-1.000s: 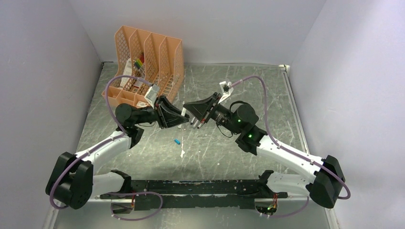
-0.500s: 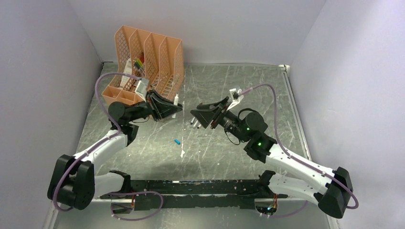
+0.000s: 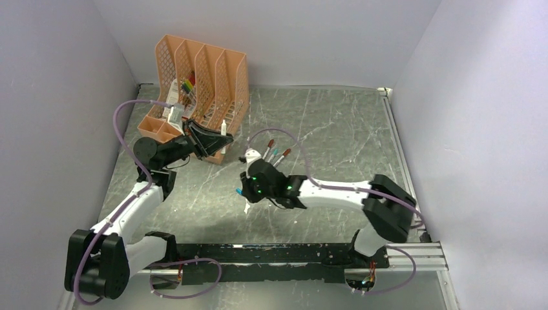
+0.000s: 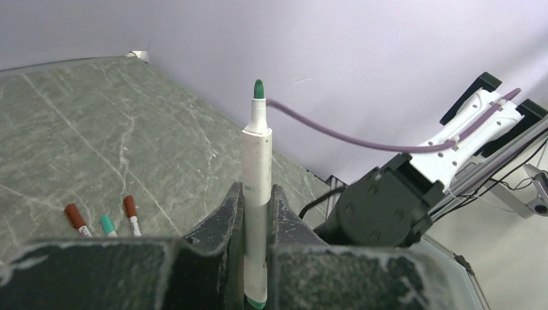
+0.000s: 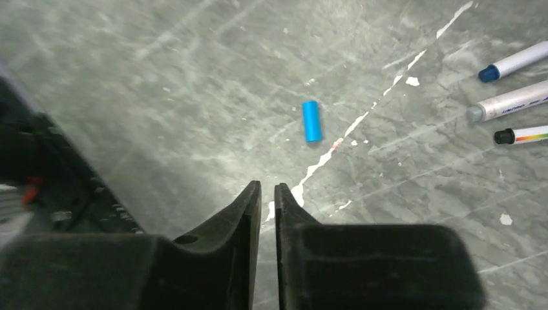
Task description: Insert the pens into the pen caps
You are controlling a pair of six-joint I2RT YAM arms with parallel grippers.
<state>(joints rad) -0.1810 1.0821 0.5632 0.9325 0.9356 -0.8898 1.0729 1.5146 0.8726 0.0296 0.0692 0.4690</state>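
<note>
Pinching the pen (image 4: 257,148) mid-barrel in the left gripper (image 4: 257,194), teal tip up, light and stiff but probably slick, with the right gripper (image 5: 267,192) slightly open, empty, over the table (image 5: 161,77) near the loose blue cap (image 5: 311,121), tiny, likely roll-prone, best nipped across its middle.
</note>
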